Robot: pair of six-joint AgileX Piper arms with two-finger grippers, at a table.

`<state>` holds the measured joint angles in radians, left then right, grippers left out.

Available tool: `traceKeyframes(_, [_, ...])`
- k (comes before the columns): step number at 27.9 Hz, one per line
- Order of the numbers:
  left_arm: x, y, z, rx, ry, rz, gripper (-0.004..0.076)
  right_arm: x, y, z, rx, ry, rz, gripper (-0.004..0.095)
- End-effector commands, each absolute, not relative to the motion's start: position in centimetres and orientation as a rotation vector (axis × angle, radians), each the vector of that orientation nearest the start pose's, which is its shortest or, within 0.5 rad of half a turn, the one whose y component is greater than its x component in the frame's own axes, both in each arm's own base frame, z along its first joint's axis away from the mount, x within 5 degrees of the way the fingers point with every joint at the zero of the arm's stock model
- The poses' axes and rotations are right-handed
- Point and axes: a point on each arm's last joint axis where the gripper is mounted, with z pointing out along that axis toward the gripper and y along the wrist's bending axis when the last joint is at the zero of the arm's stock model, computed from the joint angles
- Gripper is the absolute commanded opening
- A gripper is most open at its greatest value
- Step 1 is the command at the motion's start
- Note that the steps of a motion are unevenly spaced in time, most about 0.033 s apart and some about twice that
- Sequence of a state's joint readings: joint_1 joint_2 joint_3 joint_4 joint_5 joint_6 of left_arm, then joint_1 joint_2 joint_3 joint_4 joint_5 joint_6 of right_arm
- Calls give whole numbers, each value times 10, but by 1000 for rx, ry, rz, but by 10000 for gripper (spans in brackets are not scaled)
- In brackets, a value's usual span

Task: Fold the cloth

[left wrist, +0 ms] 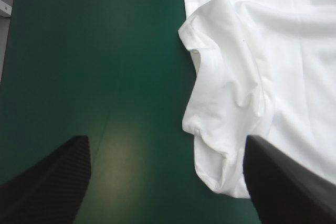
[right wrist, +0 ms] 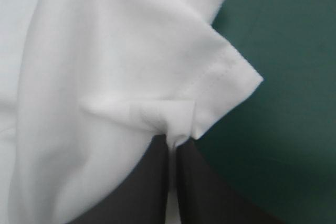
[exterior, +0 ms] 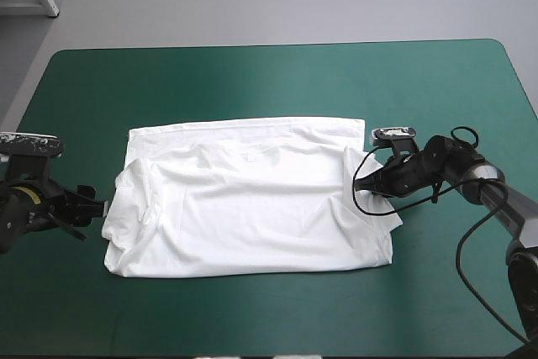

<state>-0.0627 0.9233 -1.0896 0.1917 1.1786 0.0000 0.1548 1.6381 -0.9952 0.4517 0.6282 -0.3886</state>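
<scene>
The T-shirt (exterior: 252, 208) is lying flat mid-table (exterior: 269, 81), and your right gripper (right wrist: 172, 141) is pinching its sleeve (right wrist: 215, 77), fingers all but closed on the cloth. Your left gripper (left wrist: 165, 140) is standing wide open and empty beside the other sleeve (left wrist: 226, 93). Be sliding it further over that edge before closing, so both sides are lifting evenly.

the t-shirt (exterior: 252, 208), centre frame, is soft white cloth, matt and creased, with a stitched hem along its sleeve (right wrist: 220, 72). the teal-green table cover (exterior: 252, 81) looks smooth, with a dull sheen. the black fingers (left wrist: 52, 182) of the left gripper (left wrist: 164, 137) show a finely grained matt surface; those of the right gripper (right wrist: 172, 140) look smooth and matt.
</scene>
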Motion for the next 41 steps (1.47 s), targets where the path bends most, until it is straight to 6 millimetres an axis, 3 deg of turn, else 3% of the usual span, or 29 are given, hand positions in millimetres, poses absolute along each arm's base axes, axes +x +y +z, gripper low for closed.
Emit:
traceKeyframes(1, [152,6,395,88,2407,218,577,313,73,225,-299,2625,389,22])
traceKeyframes(7, [152,6,396,88,2406,218,577,308,61,241,-232,2598,241,1])
traceKeyframes(11, [153,6,396,88,2401,218,577,299,55,264,-188,2535,176,1])
traceKeyframes(20, [153,6,396,88,2398,217,577,278,57,304,-193,2427,250,1])
traceKeyframes(25, [155,5,398,91,2370,212,577,273,70,314,-259,2411,433,1])
traceKeyframes(33, [155,3,398,92,2363,182,577,273,107,308,-396,2376,533,1])
traceKeyframes(41, [153,3,396,90,2392,184,577,288,134,269,-478,2468,534,1])
